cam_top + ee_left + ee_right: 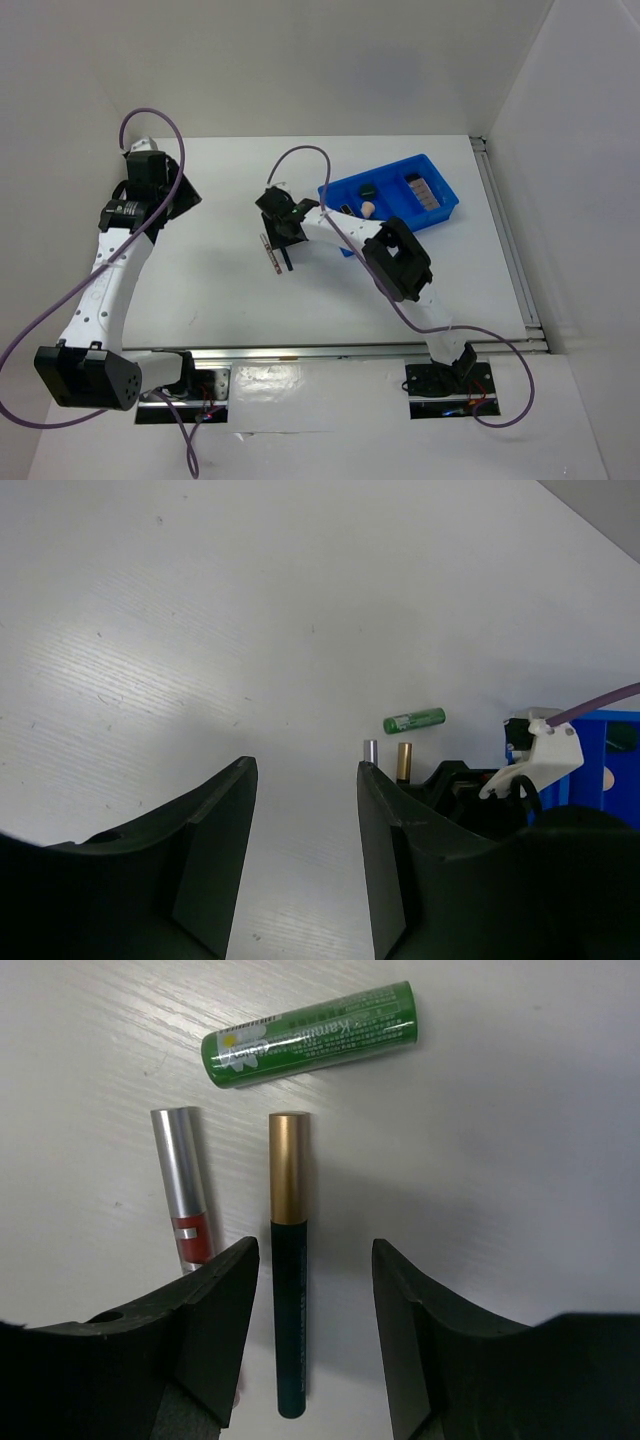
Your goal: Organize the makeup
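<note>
My right gripper (284,232) is open and hovers low over the table left of the tray. In the right wrist view a dark green tube with a gold cap (290,1280) lies between its fingers (315,1330), nearer the left one. A silver and red tube (183,1188) lies just left of it, partly under the left finger. A green labelled tube (314,1035) lies crosswise beyond both. My left gripper (178,200) is open and empty at the far left; in its own view (307,772) only bare table lies between the fingers.
The blue divided tray (440,213) stands at the back right and holds a dark round compact (368,188), a peach sponge (369,209) and a greyish-pink palette (423,190). The left wrist view shows the tubes (414,720) and the tray (612,742) far right.
</note>
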